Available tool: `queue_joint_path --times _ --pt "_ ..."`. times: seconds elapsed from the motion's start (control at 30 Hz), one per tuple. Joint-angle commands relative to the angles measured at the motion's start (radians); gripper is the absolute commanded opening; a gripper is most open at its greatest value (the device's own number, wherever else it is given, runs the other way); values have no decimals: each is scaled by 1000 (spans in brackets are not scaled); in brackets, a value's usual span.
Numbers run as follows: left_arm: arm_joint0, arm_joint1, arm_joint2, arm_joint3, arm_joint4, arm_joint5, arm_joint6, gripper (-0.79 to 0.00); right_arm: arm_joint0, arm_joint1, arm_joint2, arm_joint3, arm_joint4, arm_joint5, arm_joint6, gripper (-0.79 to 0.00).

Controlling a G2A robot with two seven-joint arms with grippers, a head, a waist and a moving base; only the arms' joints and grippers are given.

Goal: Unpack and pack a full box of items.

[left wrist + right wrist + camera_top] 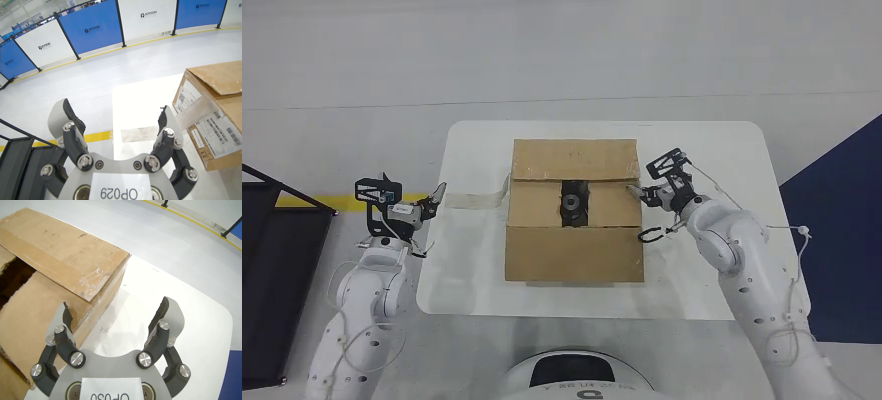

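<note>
Box [572, 250] carries printed shipping labels [215, 134] on its side.

Factory hall: blue and white partition panels [90, 32] on black posts [121, 22], a yellow line [96, 135] across pale polished floor [132, 62].

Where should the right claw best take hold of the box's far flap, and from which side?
Grip the far flap at its free corner beside the right claw, coming in from the robot's right. There the flap sits raised over the side flap, leaving a lip to get under.
</note>
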Motion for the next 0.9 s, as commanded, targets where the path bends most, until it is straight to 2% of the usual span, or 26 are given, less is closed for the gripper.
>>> queue_joint_path --times 0.0,0.27,0.47,0.63,0.77,0.87 --pt "0 0 0 0 0 0 0 0 15 -6 -10 7 -33 96 0 0" --pt "0 0 0 0 0 0 0 0 84 -24 -52 -11 -43 219 31 0" --pt "0 0 0 0 0 0 0 0 233 -46 -82 27 59 267 91 0" --pt "0 0 0 0 0 0 0 0 432 -73 -138 207 155 313 212 0" --pt "0 0 0 0 0 0 0 0 578 -106 -228 394 190 364 318 0" --pt "0 0 0 0 0 0 0 0 663 -132 -285 525 226 397 354 0"
